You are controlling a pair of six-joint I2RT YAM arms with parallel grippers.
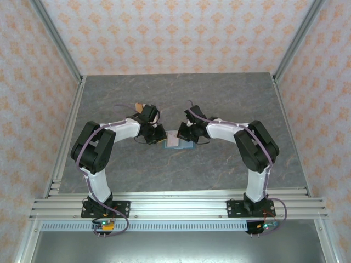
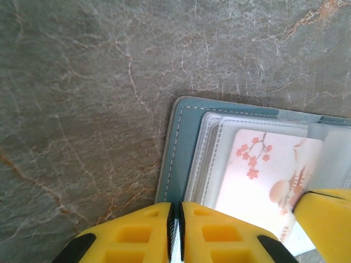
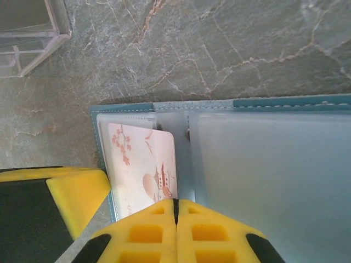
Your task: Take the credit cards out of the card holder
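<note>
The teal card holder lies open on the table between both arms. In the left wrist view its stitched teal edge and clear sleeves show, with a pale pinkish card printed with blossoms inside a sleeve. My left gripper is slightly open at the holder's left edge, with a thin pale sleeve leaf showing between its pads. My right gripper is shut over the centre of the holder, at the right edge of the pale card. Empty clear sleeves cover the right panel. The brown and black cards are hidden.
Grey marbled table inside a metal frame with patterned walls. The two grippers sit close together: the right finger shows in the left wrist view, the left finger in the right wrist view. A frame post stands far left.
</note>
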